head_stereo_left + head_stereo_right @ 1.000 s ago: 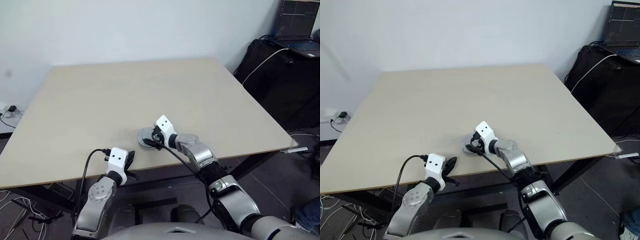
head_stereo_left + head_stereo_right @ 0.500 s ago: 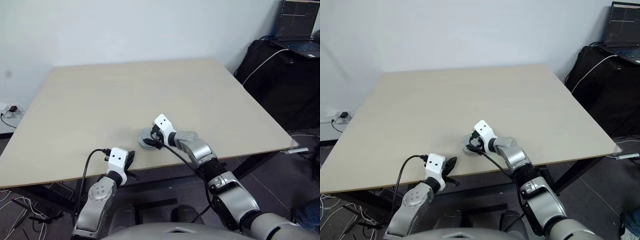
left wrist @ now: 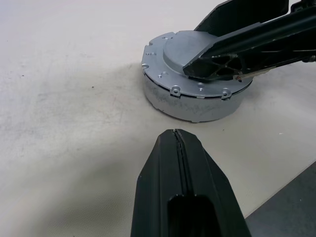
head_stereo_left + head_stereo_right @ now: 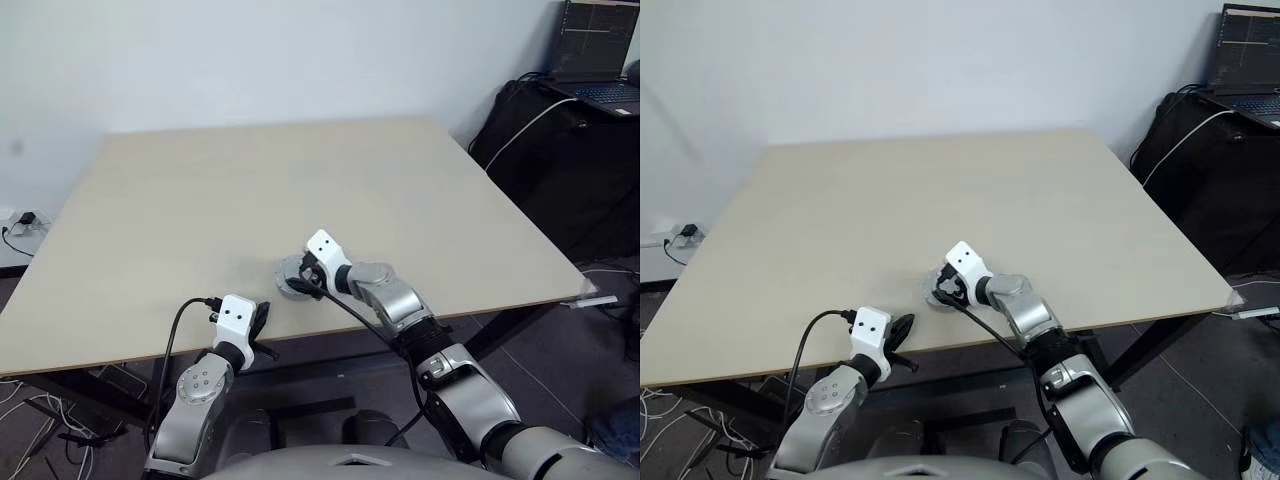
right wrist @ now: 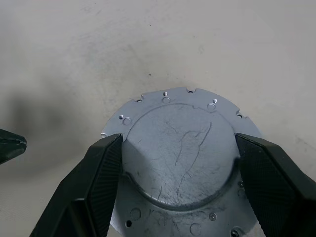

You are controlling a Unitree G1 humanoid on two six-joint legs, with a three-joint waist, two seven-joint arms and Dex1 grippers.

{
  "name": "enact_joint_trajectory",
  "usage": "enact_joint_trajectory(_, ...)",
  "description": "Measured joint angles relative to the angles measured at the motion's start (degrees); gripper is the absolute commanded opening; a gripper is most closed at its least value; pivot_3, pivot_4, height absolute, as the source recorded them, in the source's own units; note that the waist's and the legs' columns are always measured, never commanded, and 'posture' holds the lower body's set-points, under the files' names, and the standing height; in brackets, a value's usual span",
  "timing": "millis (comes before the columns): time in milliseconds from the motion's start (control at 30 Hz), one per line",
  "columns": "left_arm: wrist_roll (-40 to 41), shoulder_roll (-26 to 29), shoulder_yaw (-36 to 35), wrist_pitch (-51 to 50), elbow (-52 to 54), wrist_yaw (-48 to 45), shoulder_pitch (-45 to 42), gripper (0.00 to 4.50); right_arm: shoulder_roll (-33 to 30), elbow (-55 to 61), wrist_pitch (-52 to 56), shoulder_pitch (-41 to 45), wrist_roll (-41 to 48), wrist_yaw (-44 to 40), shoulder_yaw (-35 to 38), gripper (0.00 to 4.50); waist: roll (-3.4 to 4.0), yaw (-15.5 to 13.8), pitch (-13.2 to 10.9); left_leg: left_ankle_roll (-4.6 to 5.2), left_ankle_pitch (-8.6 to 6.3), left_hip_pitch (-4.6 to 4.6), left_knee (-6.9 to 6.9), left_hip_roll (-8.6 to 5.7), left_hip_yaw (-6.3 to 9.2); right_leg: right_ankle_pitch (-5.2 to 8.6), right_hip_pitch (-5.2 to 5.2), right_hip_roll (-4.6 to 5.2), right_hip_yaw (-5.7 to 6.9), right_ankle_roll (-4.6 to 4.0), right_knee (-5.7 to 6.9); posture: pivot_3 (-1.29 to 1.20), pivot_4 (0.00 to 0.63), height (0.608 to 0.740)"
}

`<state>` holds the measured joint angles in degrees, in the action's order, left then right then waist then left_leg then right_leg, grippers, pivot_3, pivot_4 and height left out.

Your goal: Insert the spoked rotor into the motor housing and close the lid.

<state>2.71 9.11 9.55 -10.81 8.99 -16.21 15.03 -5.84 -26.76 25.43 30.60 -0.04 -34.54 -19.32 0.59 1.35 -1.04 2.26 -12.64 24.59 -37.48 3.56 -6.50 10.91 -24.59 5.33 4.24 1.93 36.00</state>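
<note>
Lid [image 5: 180, 158] sits on top of the motor housing [image 3: 192, 106] near the bench [image 4: 250, 190] front edge, and the right gripper [image 5: 177, 168] has its fingers [image 5: 98, 173] spread wide, straddling the lid's raised centre and pressed on or just over it; the spoked rotor is presumably inside, can't see it. Left gripper [image 3: 180, 148] has its fingers together, empty, parked just beside the housing at the bench edge. Risk: an off-centre push could leave the lid cocked on the rim or slide the whole unbraced stack, since nothing holds the housing.
</note>
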Motion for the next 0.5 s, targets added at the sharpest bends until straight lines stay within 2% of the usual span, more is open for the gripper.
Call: enact_joint_trajectory(500, 0.01, -0.05, -0.01, -0.22, 0.0, 0.08, -0.33, 0.0, 0.43, -0.1, 4.02, 0.78, 0.51, 0.2, 1.25, 3.25, 0.05, -0.14, 0.12, 0.0, 0.0, -0.01, 0.0, 0.0, -0.01, -0.02, 0.0, 0.04, 0.0, 0.01, -0.01, 0.0, 0.0, 0.74)
